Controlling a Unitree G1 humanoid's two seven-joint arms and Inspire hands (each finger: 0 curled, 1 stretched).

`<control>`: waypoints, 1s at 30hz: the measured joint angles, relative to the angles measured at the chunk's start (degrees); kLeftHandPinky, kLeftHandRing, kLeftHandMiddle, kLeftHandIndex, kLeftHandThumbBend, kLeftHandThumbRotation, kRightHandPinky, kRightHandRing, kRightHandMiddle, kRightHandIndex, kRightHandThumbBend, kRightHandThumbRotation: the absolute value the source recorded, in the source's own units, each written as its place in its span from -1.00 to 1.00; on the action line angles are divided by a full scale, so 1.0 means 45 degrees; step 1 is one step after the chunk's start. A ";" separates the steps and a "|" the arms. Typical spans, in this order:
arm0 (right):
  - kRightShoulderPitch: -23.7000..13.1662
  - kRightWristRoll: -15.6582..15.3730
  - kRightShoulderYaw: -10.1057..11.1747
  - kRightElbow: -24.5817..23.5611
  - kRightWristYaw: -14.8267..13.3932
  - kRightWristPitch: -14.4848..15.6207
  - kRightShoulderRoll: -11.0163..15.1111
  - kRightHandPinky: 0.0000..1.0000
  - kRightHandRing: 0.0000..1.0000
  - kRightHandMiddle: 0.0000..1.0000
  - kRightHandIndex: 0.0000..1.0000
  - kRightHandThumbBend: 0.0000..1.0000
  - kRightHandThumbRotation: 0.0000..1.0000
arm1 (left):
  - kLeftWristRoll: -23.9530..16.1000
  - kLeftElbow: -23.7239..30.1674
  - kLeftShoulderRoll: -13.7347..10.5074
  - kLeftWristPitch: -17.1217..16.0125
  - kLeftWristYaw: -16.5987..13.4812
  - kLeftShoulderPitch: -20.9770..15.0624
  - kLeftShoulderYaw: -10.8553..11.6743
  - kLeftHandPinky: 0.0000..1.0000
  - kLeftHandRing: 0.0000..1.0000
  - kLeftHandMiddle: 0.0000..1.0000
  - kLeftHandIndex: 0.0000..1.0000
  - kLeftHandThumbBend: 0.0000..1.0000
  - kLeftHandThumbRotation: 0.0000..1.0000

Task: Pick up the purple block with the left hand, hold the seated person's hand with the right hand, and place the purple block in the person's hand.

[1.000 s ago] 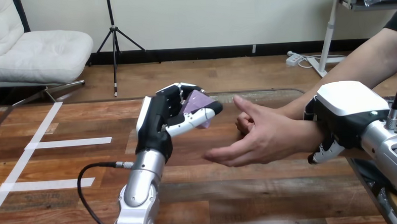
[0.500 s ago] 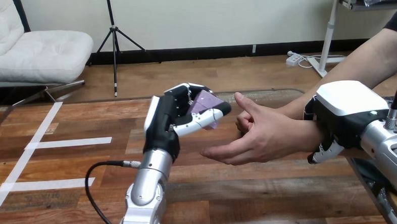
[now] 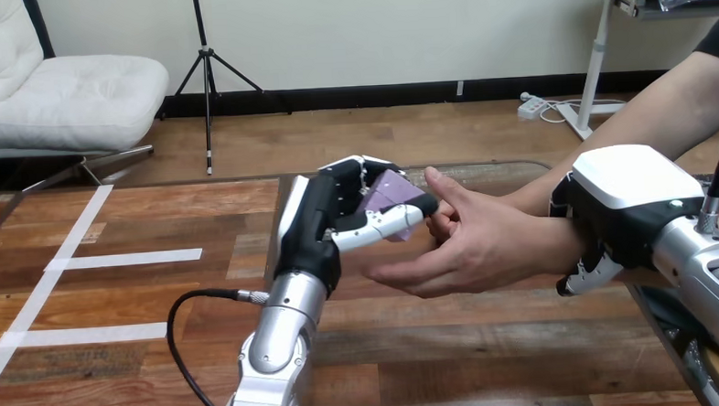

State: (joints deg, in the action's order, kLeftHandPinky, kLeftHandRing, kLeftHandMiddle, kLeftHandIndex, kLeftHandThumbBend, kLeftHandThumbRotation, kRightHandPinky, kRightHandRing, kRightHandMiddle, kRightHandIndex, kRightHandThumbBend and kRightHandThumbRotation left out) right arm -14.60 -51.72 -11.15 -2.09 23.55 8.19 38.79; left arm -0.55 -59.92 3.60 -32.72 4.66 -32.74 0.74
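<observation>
L hand (image 3: pixel 325 227) is gripping purple block (image 3: pixel 387 191) just beside person's hand (image 3: pixel 472 244); R hand (image 3: pixel 626 200) is sitting over the wrist (image 3: pixel 559 240), can't tell its grip.

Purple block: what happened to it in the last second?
The left hand, fingers curled round the purple block, carried it rightward, close up to the person's hand. Nothing was let go. The right hand stayed over the person's wrist, and the person's hand kept its place.

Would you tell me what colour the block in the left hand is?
The block is purple, clearest in the head view, gripped by the left hand.
</observation>
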 measured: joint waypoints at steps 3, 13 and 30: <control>-0.0013 0.0006 0.0000 0.0000 -0.0002 -0.0026 -0.0002 -0.28 -0.12 0.00 0.05 0.57 -1.00 | -0.0015 0.0000 0.0048 0.0000 0.0015 0.0000 -0.0027 -0.44 -0.32 -0.15 -0.11 0.59 -1.00; -0.0105 0.0011 0.0000 0.0000 -0.0001 -0.0035 -0.0007 -0.24 -0.09 0.02 0.04 0.51 -1.00 | -0.0016 0.0000 0.0187 0.0004 0.0124 0.0000 -0.0054 -0.42 -0.29 -0.14 -0.11 0.59 -0.99; -0.0498 0.0016 0.0000 0.0000 0.0003 -0.0293 -0.0021 -0.27 -0.13 0.00 0.03 0.47 -1.00 | 0.0026 0.0000 0.0348 0.0119 0.0375 0.0001 -0.0065 -0.43 -0.31 -0.15 -0.12 0.61 -0.99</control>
State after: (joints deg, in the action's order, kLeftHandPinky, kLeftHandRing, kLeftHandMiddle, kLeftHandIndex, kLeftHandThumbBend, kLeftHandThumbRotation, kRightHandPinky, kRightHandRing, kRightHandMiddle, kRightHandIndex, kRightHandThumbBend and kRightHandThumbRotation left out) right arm -16.84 -51.65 -11.15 -2.09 23.57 6.87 38.70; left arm -0.44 -59.92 5.17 -32.18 6.34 -32.74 0.44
